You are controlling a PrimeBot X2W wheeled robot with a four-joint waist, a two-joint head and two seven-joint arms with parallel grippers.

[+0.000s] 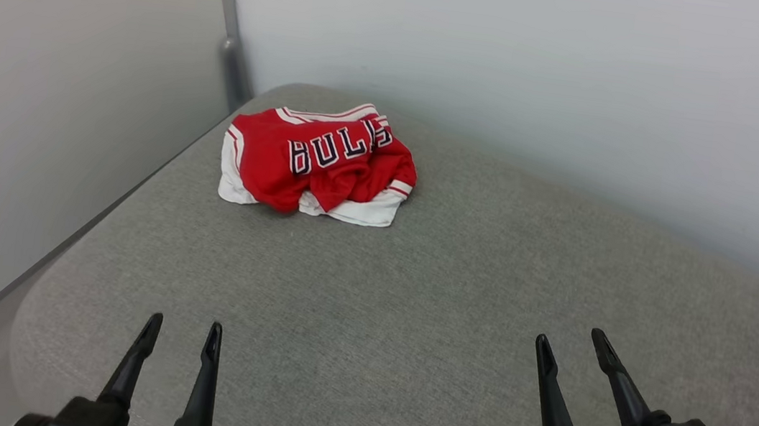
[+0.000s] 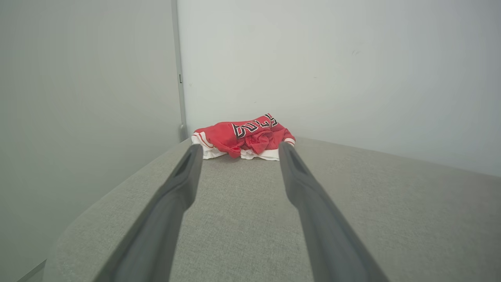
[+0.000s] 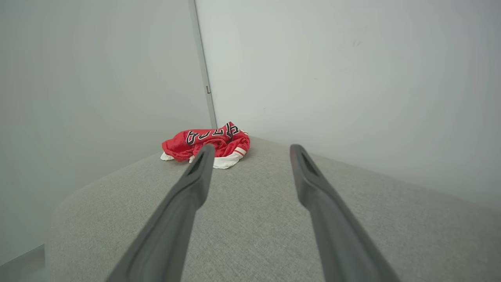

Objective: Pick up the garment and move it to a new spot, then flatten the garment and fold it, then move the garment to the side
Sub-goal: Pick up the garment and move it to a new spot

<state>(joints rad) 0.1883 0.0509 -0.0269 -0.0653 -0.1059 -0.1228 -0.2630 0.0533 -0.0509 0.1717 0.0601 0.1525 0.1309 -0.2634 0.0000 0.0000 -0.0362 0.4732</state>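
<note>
Head view, left to right. A pale left wall (image 1: 39,92) meets the back wall (image 1: 548,82) at a corner marked by a grey metal post (image 1: 230,43). A grey, fabric-covered counter (image 1: 412,304) with rounded corners fills the ground in front of both walls.

Left gripper (image 1: 183,324): at the lower left, over the near edge of the counter, its fingers pointing toward the far corner. Jaws spread, with nothing between them.

Shirt (image 1: 320,162): red with white sleeves and striped trim, lying in a crumpled heap on the counter's far left corner, near the post. The black, white-outlined lettering on its chest faces up, creased by the folds. White fabric shows along the heap's near and left edges. The shirt lies well apart from both grippers.

Right gripper (image 1: 570,338): at the lower right, over the counter, its fingers angled slightly leftward. Jaws spread and holding nothing.

Left wrist view: the shirt (image 2: 250,137) appears in line with the gap between the left gripper's (image 2: 240,145) fingers, far ahead on the counter.

Right wrist view: the shirt (image 3: 184,145) lies far ahead and left of the right gripper (image 3: 253,147), partly behind the tip of its left finger.
</note>
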